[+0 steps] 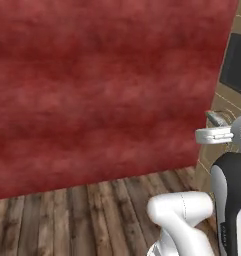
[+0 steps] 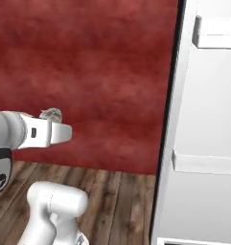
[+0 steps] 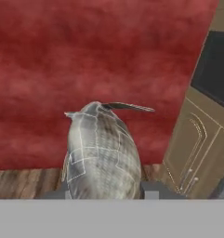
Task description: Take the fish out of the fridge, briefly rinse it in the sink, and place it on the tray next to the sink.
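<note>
A mottled red wall (image 1: 102,90) spans the background above a wooden plank floor (image 1: 67,220). At the right of the right base view stands the white inside of the fridge (image 2: 203,143) (probably its open door). Tan cabinets (image 3: 201,148) lie to the right. The gripper (image 3: 106,191) is clamped on the fish (image 3: 102,153), held in the air before the wall.

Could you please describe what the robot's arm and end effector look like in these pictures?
The arm has smooth, rounded white shells with dark grey to black joint sections, one carrying a small pale logo. A grey cylindrical wrist leads to a white boxy hand with a small dark slot. The end effector has two small light grey finger tips. No loose cables show.
</note>
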Controlling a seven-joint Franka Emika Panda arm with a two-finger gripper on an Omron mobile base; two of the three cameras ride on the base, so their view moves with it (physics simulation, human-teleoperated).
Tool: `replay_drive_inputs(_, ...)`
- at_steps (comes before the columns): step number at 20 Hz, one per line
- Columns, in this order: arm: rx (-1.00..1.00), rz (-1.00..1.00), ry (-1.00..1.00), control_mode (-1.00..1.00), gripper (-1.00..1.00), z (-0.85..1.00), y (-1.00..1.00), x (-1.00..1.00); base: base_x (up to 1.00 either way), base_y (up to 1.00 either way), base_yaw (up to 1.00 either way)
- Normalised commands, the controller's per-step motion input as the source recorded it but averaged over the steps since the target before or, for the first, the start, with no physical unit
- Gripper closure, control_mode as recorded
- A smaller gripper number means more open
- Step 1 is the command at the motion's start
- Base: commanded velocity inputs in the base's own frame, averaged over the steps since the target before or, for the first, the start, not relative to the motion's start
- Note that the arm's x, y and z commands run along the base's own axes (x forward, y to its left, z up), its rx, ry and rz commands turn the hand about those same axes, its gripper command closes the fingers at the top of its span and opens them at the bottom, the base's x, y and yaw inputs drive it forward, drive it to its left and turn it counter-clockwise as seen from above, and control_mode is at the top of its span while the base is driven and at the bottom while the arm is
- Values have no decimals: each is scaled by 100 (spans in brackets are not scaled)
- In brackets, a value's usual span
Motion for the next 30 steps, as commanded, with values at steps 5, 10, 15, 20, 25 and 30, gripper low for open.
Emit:
replay_drive_inputs(5,0,0,0,100,100,0,0,0,0,12,93)
replay_drive_inputs(10,0,0,0,100,100,0,0,0,0,10,93)
replay_drive_inputs(15,0,0,0,100,100,0,0,0,0,9,92)
replay_drive_inputs(20,0,0,0,100,100,0,0,0,1,9,88)
replay_drive_inputs(25,0,0,0,100,100,0,0,0,14,5,82)
replay_drive_inputs(30,0,0,0,100,100,0,0,0,14,2,83)
